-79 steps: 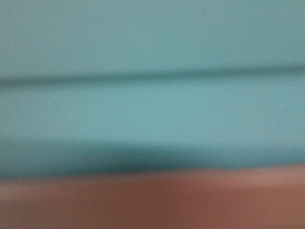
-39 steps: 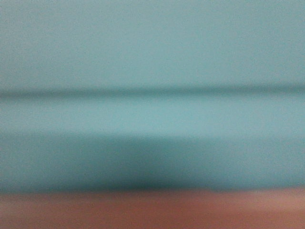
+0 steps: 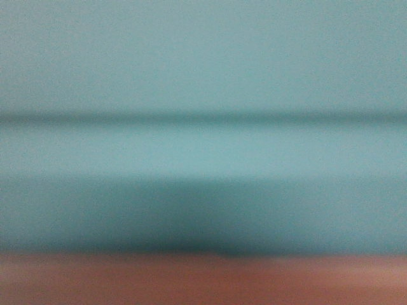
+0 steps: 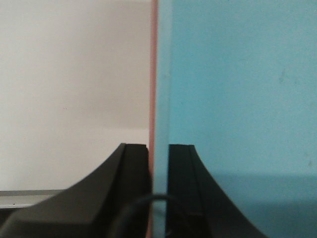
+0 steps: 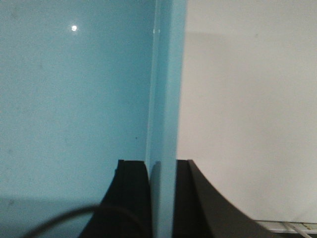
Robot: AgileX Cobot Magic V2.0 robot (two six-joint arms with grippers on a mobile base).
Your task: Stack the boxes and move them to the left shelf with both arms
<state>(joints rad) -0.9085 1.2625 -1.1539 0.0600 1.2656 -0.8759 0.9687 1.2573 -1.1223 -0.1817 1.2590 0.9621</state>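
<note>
Light sky-blue plastic bin [image 3: 203, 63] filled front view, salmon-pink plastic bin [image 3: 203, 283] at 6 o'clock; walls touching, upright, pinched by left gripper [image 4: 158, 148].

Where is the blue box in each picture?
Front view: the blue box fills nearly the whole picture.
Left wrist view: the blue box fills the right half, its wall in the left pincer.
Right wrist view: the blue box fills the left half, its wall in the right pincer.
Shared landmark: the pink box, a bottom strip in front and a thin line at the left wrist.
</note>
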